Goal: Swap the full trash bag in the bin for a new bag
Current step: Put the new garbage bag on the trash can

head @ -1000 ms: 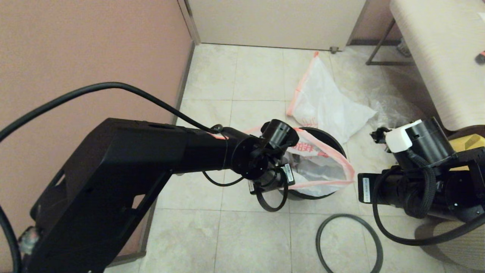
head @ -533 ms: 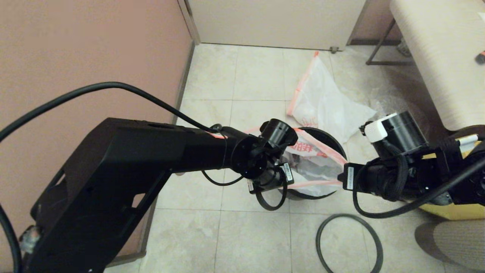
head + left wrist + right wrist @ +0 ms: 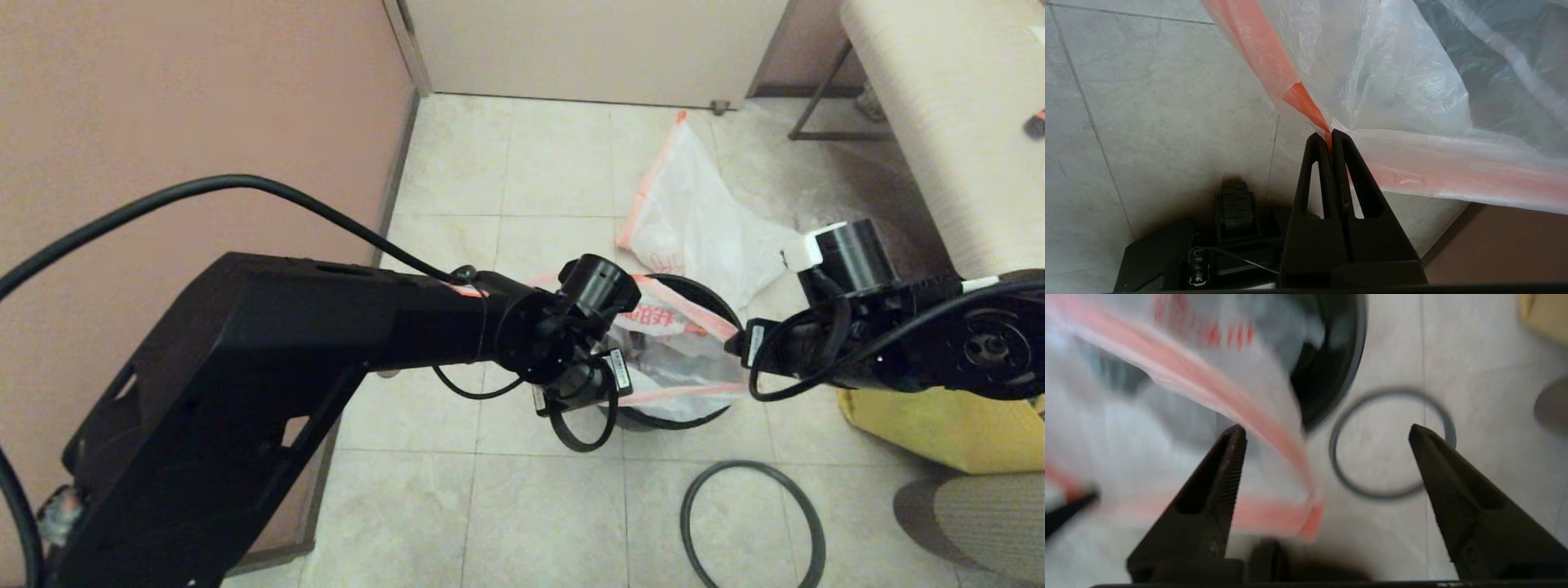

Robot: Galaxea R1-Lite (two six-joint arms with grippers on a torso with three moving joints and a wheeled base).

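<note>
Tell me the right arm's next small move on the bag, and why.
Probably ease the right gripper forward until the orange hem corner of the full trash bag lies between its open jaws, then close. The left gripper already pinches the hem on the opposite side, and the bag still sits in the bin, so a second grip looks needed before lifting.

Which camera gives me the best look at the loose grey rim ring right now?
The head view: the ring lies flat on the floor tiles in front of the bin, sharp, though the picture's lower edge cuts it off. The right wrist view shows the ring blurred, partly behind a finger of the open right gripper. The left wrist view misses it.
</note>
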